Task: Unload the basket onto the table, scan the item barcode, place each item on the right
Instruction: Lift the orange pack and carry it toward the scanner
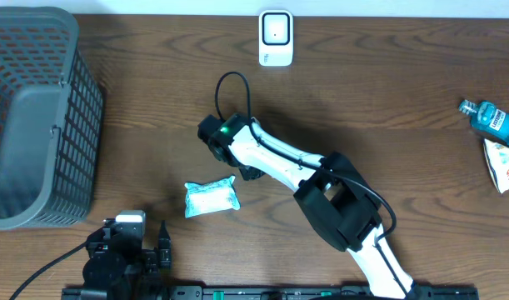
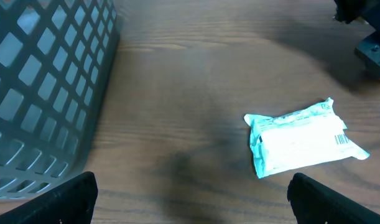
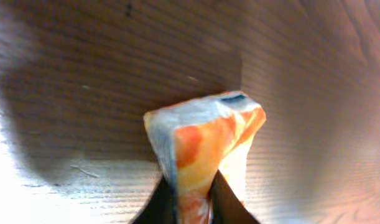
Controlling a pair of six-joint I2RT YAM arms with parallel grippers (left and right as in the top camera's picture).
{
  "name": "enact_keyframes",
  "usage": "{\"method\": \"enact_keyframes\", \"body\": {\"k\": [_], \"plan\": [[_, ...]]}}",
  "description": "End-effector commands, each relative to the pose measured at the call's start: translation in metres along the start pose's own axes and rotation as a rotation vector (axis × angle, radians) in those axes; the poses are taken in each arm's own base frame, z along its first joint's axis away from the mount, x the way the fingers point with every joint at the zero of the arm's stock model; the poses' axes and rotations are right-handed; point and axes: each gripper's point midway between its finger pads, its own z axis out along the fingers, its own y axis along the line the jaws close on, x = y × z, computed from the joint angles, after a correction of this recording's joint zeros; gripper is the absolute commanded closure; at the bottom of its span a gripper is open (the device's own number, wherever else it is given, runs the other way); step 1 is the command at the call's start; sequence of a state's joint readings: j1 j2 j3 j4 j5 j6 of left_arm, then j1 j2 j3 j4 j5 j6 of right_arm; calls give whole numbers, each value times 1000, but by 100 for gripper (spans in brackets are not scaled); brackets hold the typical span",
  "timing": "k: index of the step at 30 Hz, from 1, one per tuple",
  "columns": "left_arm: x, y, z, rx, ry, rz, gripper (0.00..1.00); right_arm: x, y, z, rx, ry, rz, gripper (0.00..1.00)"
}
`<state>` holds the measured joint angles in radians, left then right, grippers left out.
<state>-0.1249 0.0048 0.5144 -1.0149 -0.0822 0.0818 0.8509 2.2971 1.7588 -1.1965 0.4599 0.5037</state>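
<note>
My right fingers [image 3: 157, 208] clamped the orange-and-white plastic packet [image 3: 202, 143] by a thin edge; it might twist loose. My left fingers [image 2: 59, 199] gaped.

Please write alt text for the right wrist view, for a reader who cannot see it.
The right gripper is shut on an orange and white packet, pinching it at the bottom of the picture. Behind the packet is the dark wooden table.

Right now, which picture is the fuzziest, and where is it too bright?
Right wrist view: fuzziest; the orange packet in the right gripper looks soft, white glare washes the table at lower left, dark shadow behind. Left wrist view: teal packet sharper. Overhead view: even light.
</note>
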Motion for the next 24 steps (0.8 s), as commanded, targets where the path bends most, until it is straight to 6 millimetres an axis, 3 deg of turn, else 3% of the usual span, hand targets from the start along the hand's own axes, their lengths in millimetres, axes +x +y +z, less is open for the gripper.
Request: {"method": "enact_keyframes", "body": {"k": [1, 4, 6, 8, 10, 11, 20, 24], "plan": [[1, 2, 0, -10, 3, -2, 2, 4, -4, 6, 33, 4, -9, 99], [1, 2, 0, -10, 3, -2, 2, -1, -31, 3, 178, -38, -30, 99], [1, 2, 0, -10, 3, -2, 2, -10, -67, -9, 384, -115, -19, 99], [1, 2, 0, -10, 3, -2, 2, -27, -106, -35, 638, -257, -3, 99], [1, 2, 0, -10, 3, -2, 2, -51, -135, -77, 898, -463, -6, 99], [1, 2, 0, -10, 3, -2, 2, -60, -142, -94, 982, -548, 5, 99], [1, 2, 0, -10, 3, -2, 2, -77, -166, -105, 996, -502, 32, 98], [1, 2, 0, -10, 3, -2, 2, -83, -178, -124, 1015, -460, -26, 98]]}}
